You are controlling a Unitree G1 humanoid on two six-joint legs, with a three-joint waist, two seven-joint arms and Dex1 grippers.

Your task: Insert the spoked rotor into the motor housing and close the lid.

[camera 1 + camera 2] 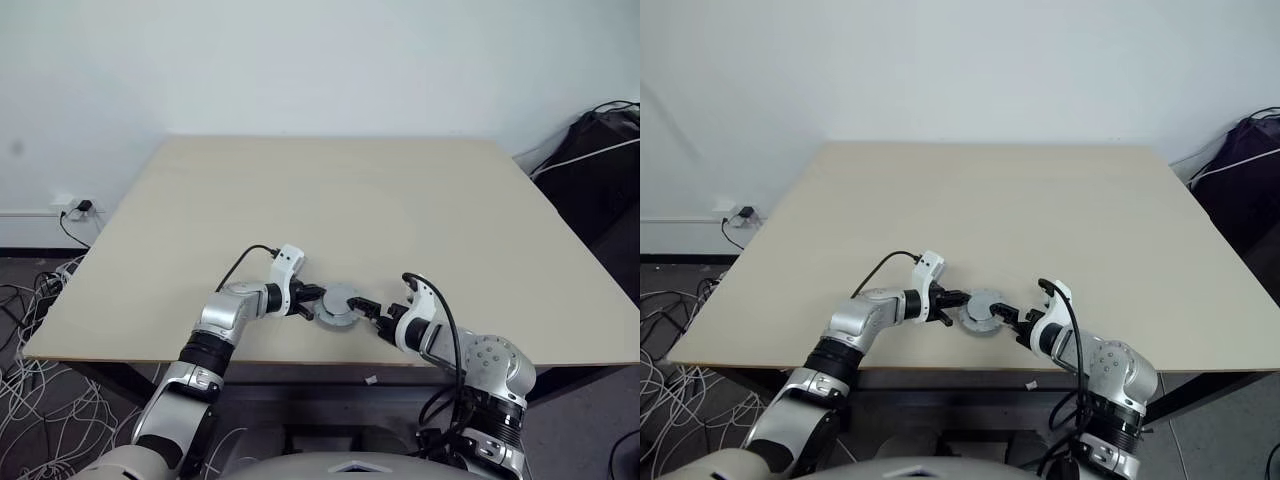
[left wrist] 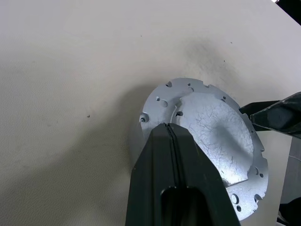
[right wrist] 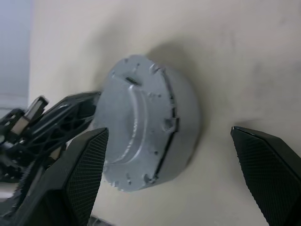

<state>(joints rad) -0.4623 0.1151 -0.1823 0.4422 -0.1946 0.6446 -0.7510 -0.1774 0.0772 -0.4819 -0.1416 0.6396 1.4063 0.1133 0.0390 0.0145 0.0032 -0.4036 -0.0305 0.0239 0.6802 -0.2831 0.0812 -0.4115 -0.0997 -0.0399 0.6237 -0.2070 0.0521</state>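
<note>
Near front edge of pale beige wooden table (image 1: 330,190): round dull-grey metal lid (image 1: 340,305), smooth raised centre up, seated on grey cylindrical motor housing (image 3: 186,127). Left gripper (image 1: 314,302) pressed together, tips resting on lid's rim. Right gripper (image 1: 372,309) spread wide, black fingers (image 3: 82,174) flanking the assembly, apart from it.

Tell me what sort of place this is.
Probably a lab or test room: a bare table against a plain white wall, loose cables on the floor, a wall socket.
</note>
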